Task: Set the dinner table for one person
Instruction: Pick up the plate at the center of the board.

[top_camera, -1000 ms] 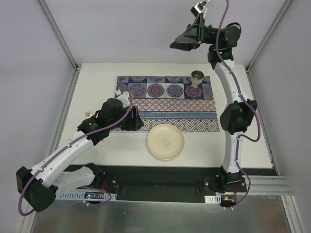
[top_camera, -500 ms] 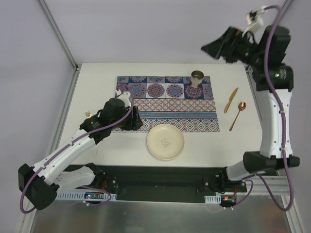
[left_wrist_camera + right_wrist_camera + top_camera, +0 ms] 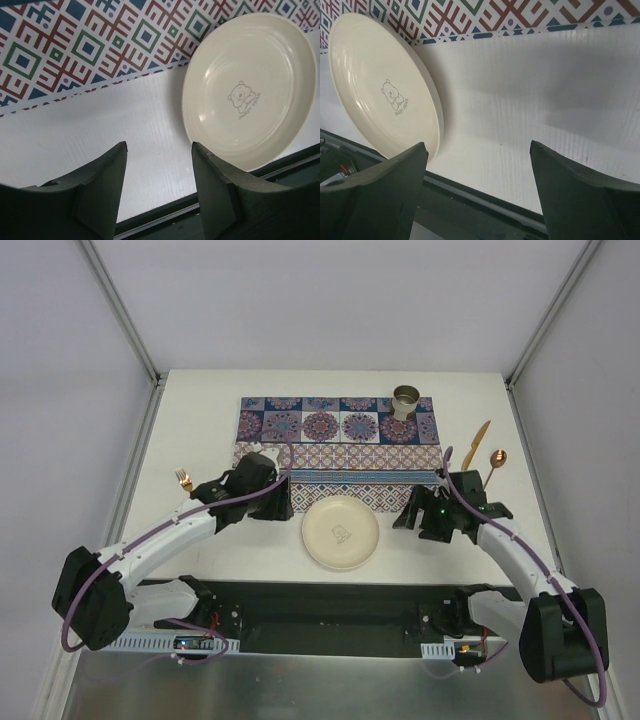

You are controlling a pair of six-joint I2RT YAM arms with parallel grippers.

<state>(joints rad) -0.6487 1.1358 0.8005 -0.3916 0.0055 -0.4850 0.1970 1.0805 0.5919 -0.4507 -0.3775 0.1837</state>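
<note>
The white dinner table (image 3: 200, 420) carries a patterned placemat (image 3: 340, 450) and a cream plate (image 3: 341, 532) at the mat's near edge. My left gripper (image 3: 279, 502) is low, just left of the plate, open and empty. In its wrist view the left gripper (image 3: 159, 145) has bare table between its fingers, with the plate (image 3: 250, 85) off to the right. My right gripper (image 3: 408, 510) is just right of the plate, open wide and empty. In its wrist view the right gripper (image 3: 477, 145) has the plate (image 3: 380, 85) to its left.
A metal cup (image 3: 405, 402) stands on the mat's far right corner. A gold knife (image 3: 476, 445) and a spoon (image 3: 494, 462) lie right of the mat. A fork (image 3: 183, 478) lies left of my left arm. The table's dark front rail (image 3: 485, 200) runs in front of both grippers.
My right arm swung down from high over the table's back to low beside the plate's right side. The left gripper shifted slightly toward the near edge.
</note>
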